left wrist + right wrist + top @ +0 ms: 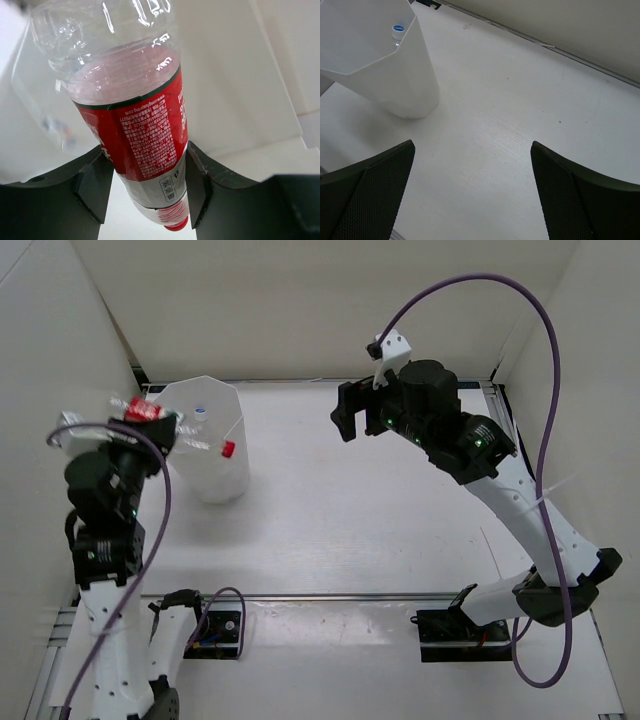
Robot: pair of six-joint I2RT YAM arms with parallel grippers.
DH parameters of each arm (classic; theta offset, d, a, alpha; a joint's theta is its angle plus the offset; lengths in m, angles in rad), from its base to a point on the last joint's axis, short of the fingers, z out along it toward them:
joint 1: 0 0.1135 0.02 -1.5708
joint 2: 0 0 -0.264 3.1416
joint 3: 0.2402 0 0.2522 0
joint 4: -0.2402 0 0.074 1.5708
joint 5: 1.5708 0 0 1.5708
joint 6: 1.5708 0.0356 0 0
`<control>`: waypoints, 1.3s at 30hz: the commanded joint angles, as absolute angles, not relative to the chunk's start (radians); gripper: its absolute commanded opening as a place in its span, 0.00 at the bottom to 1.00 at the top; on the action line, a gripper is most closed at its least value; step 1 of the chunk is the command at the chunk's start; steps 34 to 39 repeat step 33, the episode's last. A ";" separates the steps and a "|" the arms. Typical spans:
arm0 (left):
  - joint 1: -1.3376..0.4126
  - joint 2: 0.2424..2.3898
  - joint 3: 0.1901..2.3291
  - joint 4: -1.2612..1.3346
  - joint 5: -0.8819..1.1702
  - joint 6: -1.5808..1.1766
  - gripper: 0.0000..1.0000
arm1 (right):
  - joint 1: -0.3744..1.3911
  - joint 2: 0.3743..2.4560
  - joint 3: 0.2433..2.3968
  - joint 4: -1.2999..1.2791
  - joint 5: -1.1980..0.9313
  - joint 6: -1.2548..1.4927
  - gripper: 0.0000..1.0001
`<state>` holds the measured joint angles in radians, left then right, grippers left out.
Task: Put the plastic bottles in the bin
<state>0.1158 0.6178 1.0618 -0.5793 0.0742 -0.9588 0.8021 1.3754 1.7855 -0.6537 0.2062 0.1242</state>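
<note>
Red-labelled bottle (140, 125) clamped in left gripper (146, 182), upper left beside bin (215, 470); right gripper (471, 148) wide, empty. Centre above it before releasing.

The white table (380, 510) carries one free-standing thing: the bin (222, 480). It stands upright on its base, just to the right of the left gripper (150, 430) and lower than it. It is well off to the left of the right gripper (350, 418). Beneath the right gripper the surface shows faint specks and a patch of fine streaks (500, 132). Nearer than both grippers, a metal rail (350, 596) crosses the table, with the arms' black base plates (455, 633) on its near side.
</note>
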 commanded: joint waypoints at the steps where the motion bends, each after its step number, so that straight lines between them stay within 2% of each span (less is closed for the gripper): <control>1: 0.118 0.840 1.289 -0.565 -0.024 -0.695 0.50 | 0.795 1.396 1.830 -0.652 0.225 0.172 1.00; 2: 0.118 0.882 1.392 -0.565 -0.090 -0.665 0.52 | 0.795 1.405 1.841 -0.663 0.225 0.181 1.00; 5: 0.118 1.032 1.527 -0.554 -0.197 -0.566 0.53 | 0.785 1.423 1.850 -0.663 0.216 0.213 1.00; 7: 0.106 1.098 1.564 -0.554 -0.209 -0.479 0.53 | 0.785 1.424 1.850 -0.663 0.207 0.224 1.00; 8: 0.091 1.158 1.598 -0.554 -0.192 -0.441 0.57 | 0.785 1.424 1.850 -0.663 0.207 0.224 1.00; 10: 0.040 1.195 1.618 -0.554 -0.192 -0.345 0.72 | 0.776 1.449 1.850 -0.663 0.219 0.224 1.00; 11: 0.016 1.195 1.630 -0.554 -0.275 -0.322 0.88 | 0.776 1.463 1.874 -0.714 0.232 0.238 1.00; 12: 0.000 1.177 1.641 -0.554 -0.305 -0.310 1.00 | 0.763 1.482 1.900 -0.751 0.251 0.250 1.00; 16: -0.031 1.095 1.661 -0.554 -0.365 -0.206 1.00 | 0.697 1.594 2.058 -0.966 0.275 0.359 1.00; 18: -0.067 1.016 1.594 -0.554 -0.442 -0.193 1.00 | 0.635 1.603 2.083 -1.041 0.175 0.396 1.00; 22: -0.077 0.833 1.364 -0.587 -0.451 -0.300 1.00 | 0.555 1.556 1.955 -1.037 -0.010 0.443 1.00; 27: -0.077 0.645 1.076 -0.730 -0.509 -0.413 1.00 | 0.522 1.461 1.783 -0.991 -0.034 0.457 1.00; 33: -0.077 0.591 0.919 -0.759 -0.699 -0.474 1.00 | 0.522 1.382 1.611 -0.980 0.112 0.468 1.00; 39: -0.077 0.591 0.919 -0.759 -0.699 -0.474 1.00 | 0.522 1.382 1.611 -0.980 0.112 0.468 1.00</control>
